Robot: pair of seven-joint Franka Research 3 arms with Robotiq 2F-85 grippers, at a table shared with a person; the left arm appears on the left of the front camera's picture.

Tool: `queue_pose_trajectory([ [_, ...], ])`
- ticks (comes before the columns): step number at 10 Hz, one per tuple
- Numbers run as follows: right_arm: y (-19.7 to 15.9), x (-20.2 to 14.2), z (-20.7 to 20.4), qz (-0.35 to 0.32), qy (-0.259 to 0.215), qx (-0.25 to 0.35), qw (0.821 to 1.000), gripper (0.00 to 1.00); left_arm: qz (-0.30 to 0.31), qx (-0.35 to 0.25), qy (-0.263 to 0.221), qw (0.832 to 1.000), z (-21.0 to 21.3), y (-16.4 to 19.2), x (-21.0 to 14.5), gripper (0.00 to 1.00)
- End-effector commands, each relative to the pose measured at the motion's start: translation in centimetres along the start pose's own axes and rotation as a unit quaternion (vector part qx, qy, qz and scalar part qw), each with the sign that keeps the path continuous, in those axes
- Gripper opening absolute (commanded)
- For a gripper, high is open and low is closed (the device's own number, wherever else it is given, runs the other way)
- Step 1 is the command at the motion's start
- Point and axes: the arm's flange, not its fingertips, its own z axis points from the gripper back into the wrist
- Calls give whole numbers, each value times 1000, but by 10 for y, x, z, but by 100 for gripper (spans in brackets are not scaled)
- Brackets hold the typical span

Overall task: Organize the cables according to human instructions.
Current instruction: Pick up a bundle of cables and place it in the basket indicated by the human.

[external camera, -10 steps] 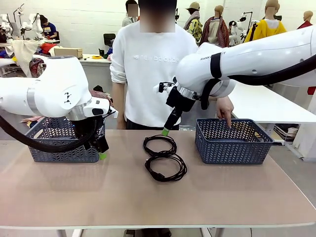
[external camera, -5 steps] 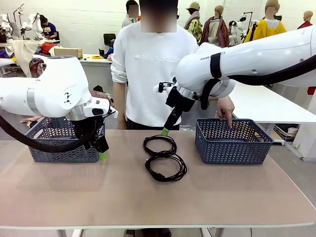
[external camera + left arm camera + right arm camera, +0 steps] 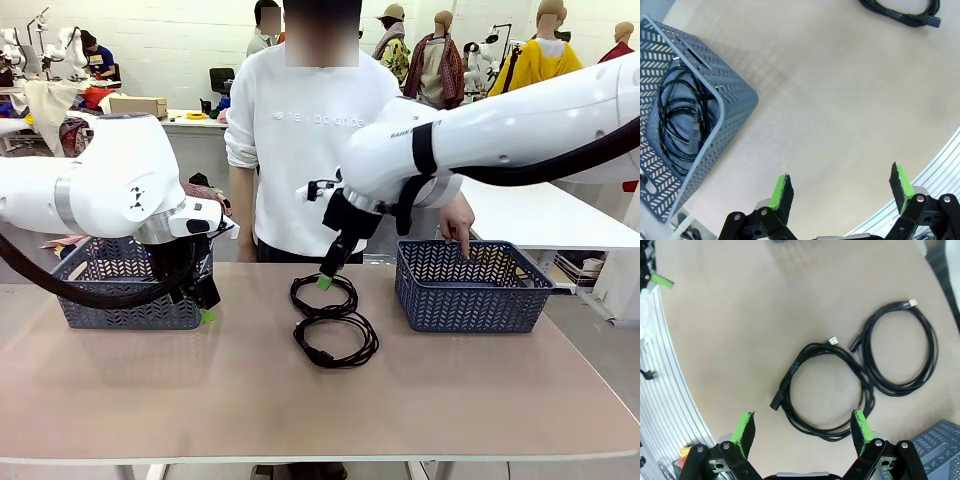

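Note:
Two cables lie coiled at the table's middle, a far coil [image 3: 323, 294] and a near coil [image 3: 337, 341] touching it. My right gripper [image 3: 325, 283] hangs open well above the table. In its wrist view the gripper [image 3: 802, 426] looks down on one coil [image 3: 788, 390], with the other coil [image 3: 931, 340] beside it. My left gripper [image 3: 207, 316] is open with nothing in it, next to the left basket [image 3: 130, 300]. Its wrist view shows open fingers [image 3: 842, 190] and black cable [image 3: 682, 125] coiled inside that basket [image 3: 735, 95].
A second blue-grey basket [image 3: 470, 295] stands at the right of the table. The person at the far side points a hand [image 3: 458, 228] down into it. Bare tabletop lies in front of the coils.
My right arm has swung left and down, moving its gripper only a little, still well above the table. The left arm, the coils and the person's hand have not moved.

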Motion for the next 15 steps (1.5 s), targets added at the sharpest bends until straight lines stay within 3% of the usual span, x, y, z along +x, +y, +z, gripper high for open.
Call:
queue_pose_trajectory([
  [1, 18, 7, -24, -33, 28, -16, 999, 100, 2, 0, 3, 1000, 3, 1, 0, 100],
  [6, 42, 13, -87, -68, 52, 8, 996, 100, 2, 0, 3, 1000, 3, 1, 0, 100],
  [11, 48, 13, -114, -97, 93, -14, 991, 100, 2, 0, 3, 1000, 3, 1, 0, 100],
  [15, 44, 14, -133, -133, 98, -8, 986, 100, 2, 0, 3, 1000, 3, 1, 0, 100],
])
